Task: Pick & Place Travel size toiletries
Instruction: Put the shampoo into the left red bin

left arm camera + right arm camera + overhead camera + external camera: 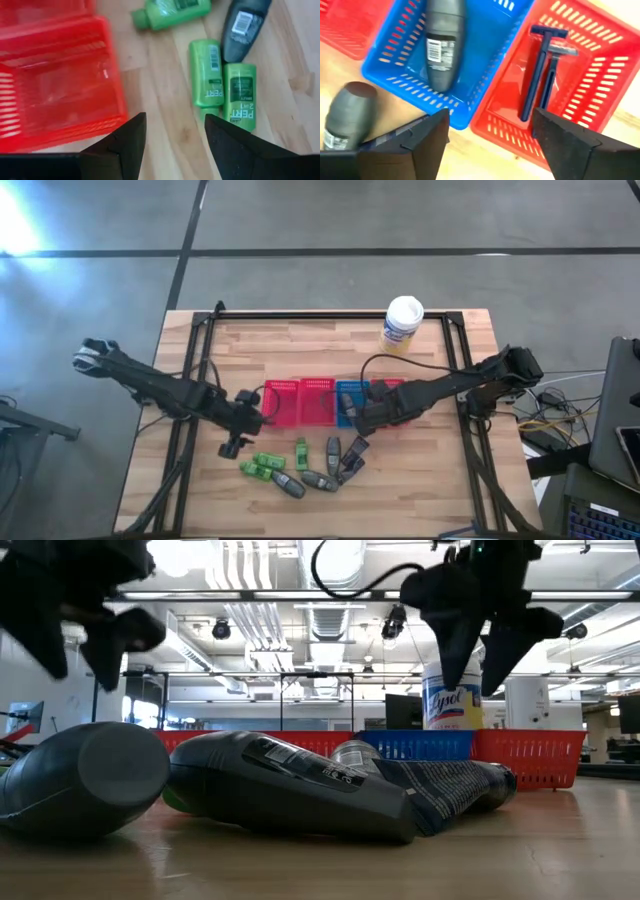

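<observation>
The left arm reaches in from the table's left side; its left gripper [236, 442] hangs just above the wood beside the leftmost red mesh basket [281, 402]; its two dark fingers [122, 145] stand apart with nothing between them. The right arm stretches in from the right side; the right gripper [362, 416] hovers over the blue mesh basket [350, 398], and its fingers [427, 137] are spread wide and hold nothing.

Four small baskets sit in a row across the middle of the wooden table [180, 480] — two red ones, then the blue one, then one more red one. In the right wrist view a grey oval bottle [442, 47] with a barcode lies inside the blue basket; two dark blue razors [542, 75] lie side by side in the red basket on the right [580, 100]. The red basket in the left wrist view looks bare inside.

The other small toiletries lie in a loose bunch on the wood in front of the baskets; the bright green bottles [263, 467] are on the left, the grey bottles [318, 478] and a dark packet [352, 460] on the right. The left wrist view shows two green bottles [222, 80] touching side by side. The low view shows the words on the white canister [450, 700] standing behind the baskets; it also shows the grey bottles very close up.
</observation>
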You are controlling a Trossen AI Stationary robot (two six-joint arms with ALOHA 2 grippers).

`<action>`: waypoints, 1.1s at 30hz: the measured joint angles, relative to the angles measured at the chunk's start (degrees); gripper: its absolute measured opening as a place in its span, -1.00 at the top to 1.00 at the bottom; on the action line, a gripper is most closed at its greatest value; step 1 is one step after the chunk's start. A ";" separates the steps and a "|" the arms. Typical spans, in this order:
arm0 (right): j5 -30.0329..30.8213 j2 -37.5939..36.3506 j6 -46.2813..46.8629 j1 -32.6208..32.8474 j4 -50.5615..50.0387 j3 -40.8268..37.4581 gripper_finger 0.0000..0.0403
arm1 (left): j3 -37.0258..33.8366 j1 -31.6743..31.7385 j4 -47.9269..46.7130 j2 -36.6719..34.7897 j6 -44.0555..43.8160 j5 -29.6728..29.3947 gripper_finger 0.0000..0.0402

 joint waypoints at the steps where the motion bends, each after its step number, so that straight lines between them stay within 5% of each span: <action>1: 0.40 0.01 -0.03 0.35 -0.14 0.42 -0.43 | -1.70 -0.47 2.80 0.38 -0.57 0.09 -0.03; 9: 1.94 0.04 2.29 2.17 -3.26 2.84 -0.62 | -9.42 -5.10 23.83 6.98 -5.68 -0.53 -0.02; 23: 2.17 0.04 3.32 2.54 -4.59 2.77 -0.76 | -4.79 -7.19 25.65 20.42 -7.64 -4.70 -0.03; 33: 2.23 0.04 3.27 2.54 -4.96 2.70 -0.66 | -3.14 -7.18 23.12 16.30 -7.76 -5.80 -0.03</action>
